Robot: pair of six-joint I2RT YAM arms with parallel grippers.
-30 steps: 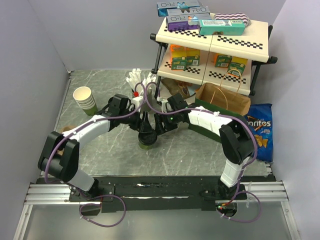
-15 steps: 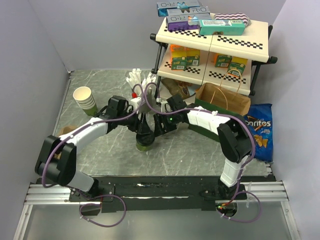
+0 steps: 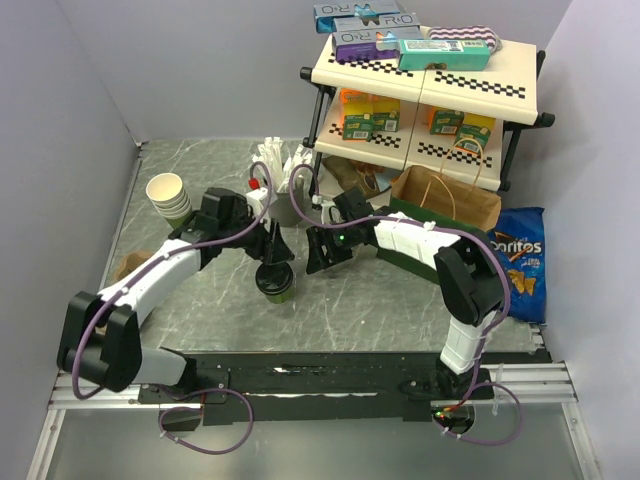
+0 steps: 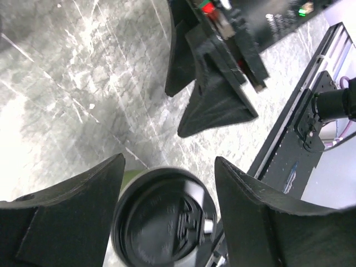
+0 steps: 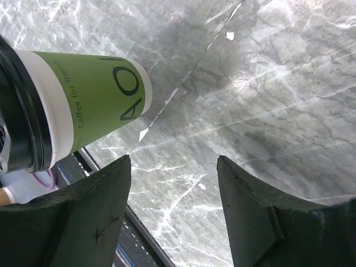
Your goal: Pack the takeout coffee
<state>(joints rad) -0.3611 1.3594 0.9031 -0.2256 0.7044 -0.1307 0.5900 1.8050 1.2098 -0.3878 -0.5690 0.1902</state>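
The cup point(image 3: 275, 283) sits mid-table, its black lid point(image 4: 161, 222) just below the left gripper's point(image 4: 169, 160) wide-spread fingers, which do not hold it. The right gripper point(image 5: 172, 158) hangs just beside it, fingers apart on nothing, over the grey marbled table point(image 3: 390, 300) with pale grey walls point(image 3: 60, 120) around. The cup's green side reads "AO" and "Coffee for friend", and a Doritos bag point(image 3: 520, 258) lies far right.
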